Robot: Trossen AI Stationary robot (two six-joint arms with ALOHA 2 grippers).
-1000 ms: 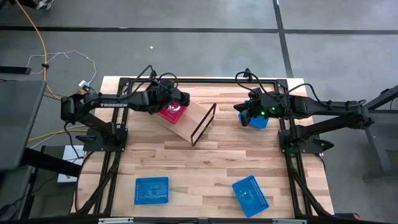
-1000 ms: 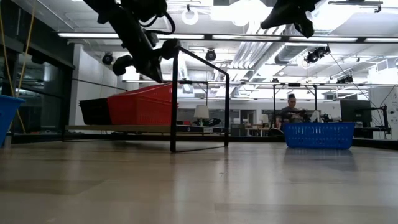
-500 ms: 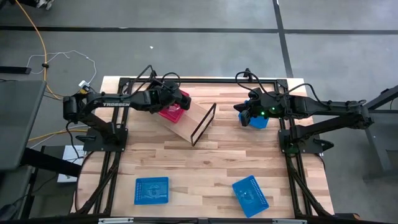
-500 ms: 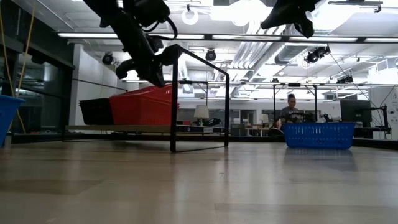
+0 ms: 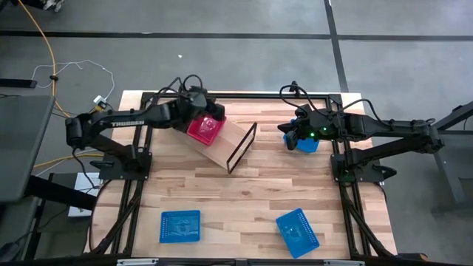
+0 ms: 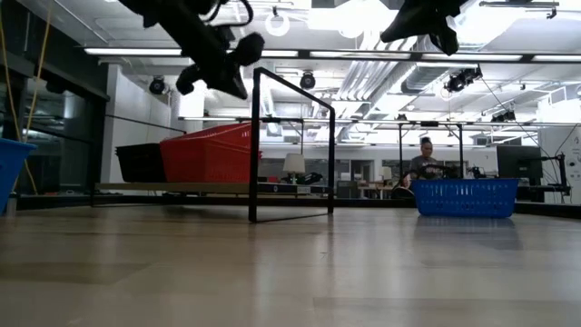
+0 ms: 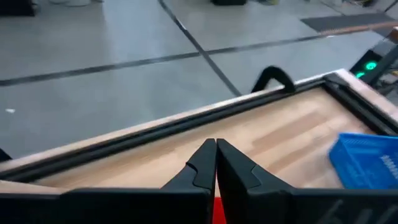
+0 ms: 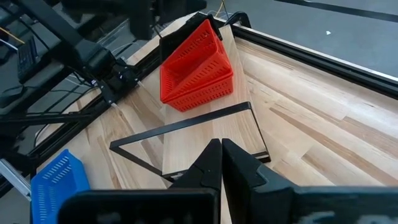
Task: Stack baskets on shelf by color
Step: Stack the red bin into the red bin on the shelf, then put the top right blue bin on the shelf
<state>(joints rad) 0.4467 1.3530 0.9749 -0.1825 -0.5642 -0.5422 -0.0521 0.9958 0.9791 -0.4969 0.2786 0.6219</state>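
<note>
High view: I have the left gripper (image 5: 212,112) up at the far side of the table (image 5: 251,199), over the back end of the shelf (image 5: 225,142), fingers pressed together and holding nothing. White lettering on that arm reads TROSSEN; I can make out no other writing anywhere. Red baskets (image 5: 205,128) sit nested on the shelf just beside the left fingertips; from the right wrist view they look like a stack with the top one tipped up on edge (image 8: 196,65). Low view shows a black basket (image 6: 139,162) behind the red ones on the same shelf, and the black frame (image 6: 292,145) standing at the shelf's near end. My right gripper (image 5: 287,136) hangs off to the right of the shelf, fingers closed and empty, directly above a blue basket (image 5: 308,144) near the table's far right edge. Two more blue baskets lie at the near side of the table, well apart from the shelf: one squared up on the left (image 5: 180,226), one turned at an angle on the right (image 5: 297,232). A person (image 6: 425,162) sits far back in the room.
</note>
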